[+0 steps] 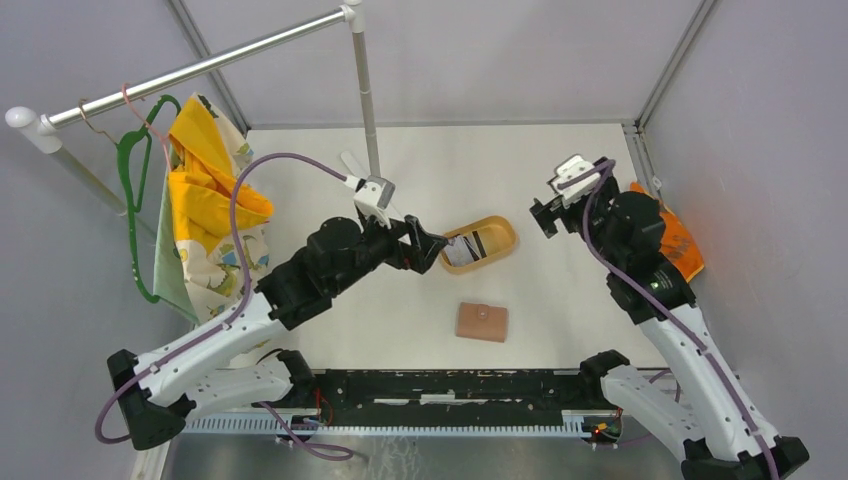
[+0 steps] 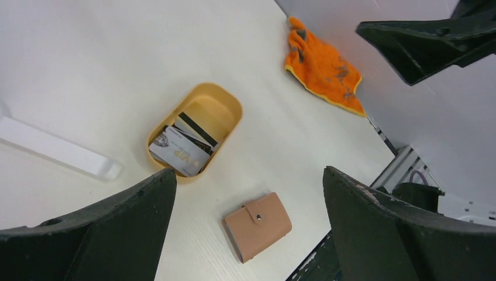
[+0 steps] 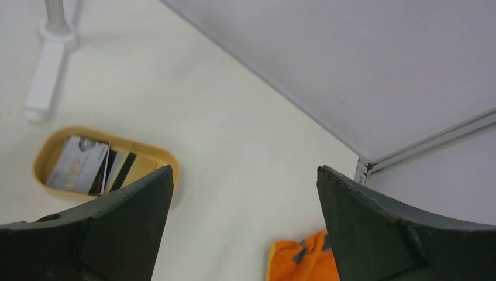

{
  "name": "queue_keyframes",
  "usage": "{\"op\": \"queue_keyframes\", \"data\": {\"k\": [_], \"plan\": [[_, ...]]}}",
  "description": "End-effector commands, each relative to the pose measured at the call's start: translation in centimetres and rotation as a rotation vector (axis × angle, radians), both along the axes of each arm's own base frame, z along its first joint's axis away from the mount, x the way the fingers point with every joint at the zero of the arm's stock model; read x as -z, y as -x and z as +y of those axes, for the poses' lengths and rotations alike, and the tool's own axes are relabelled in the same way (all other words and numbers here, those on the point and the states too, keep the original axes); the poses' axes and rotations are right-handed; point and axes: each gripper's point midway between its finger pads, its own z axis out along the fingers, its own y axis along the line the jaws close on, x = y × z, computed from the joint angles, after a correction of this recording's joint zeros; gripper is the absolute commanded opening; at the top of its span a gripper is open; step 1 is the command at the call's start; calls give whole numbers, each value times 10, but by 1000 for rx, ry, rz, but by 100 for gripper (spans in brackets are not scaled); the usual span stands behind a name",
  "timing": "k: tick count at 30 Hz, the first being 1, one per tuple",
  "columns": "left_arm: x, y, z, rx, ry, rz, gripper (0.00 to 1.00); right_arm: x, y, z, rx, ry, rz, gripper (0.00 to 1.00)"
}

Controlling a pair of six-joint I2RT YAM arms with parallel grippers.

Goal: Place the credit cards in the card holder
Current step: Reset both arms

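Top view: left gripper (image 1: 432, 245) is hovering at the left end of the tan tray (image 1: 503, 226), fingers apart and holding nothing. Credit cards (image 1: 463, 250) are lying inside the tray. Card holder (image 1: 482, 322) is lying closed on the table, near the tray on the side toward the arm bases, not touching it. Right gripper (image 1: 545, 215) is hanging right of the tray, apart from it.

Left wrist view: fingers (image 2: 117, 228) are spreading wide with nothing between them. Cards are overlapping at one end of the tray. Card holder is sitting snapped shut near the tray. Orange cloth (image 2: 321, 67) is lying well beyond the tray.

Right wrist view: fingers (image 3: 111, 228) are standing apart and empty. Tray with the cards is showing far left.
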Motion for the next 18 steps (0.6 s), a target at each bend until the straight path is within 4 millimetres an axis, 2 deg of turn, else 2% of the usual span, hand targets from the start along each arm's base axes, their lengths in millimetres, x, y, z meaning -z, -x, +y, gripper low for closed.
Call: {"op": "queue_keyframes", "data": {"k": [1,5,9,13,18], "plan": [[-23,-3,26,-91,-81,10,100,-46,8,-14,151,-265,-33,98],[-43,-3,41,-134,-90,-11,100,-51,15,-21,182,-319,-44,98],[-57,2,49,-139,-71,-38,100,-48,21,-16,138,-293,-37,98],[-59,5,51,-129,-60,-38,100,-53,25,-11,89,-261,-47,98],[-50,8,53,-130,-65,-22,100,-56,26,-11,78,-245,-52,98]]}}
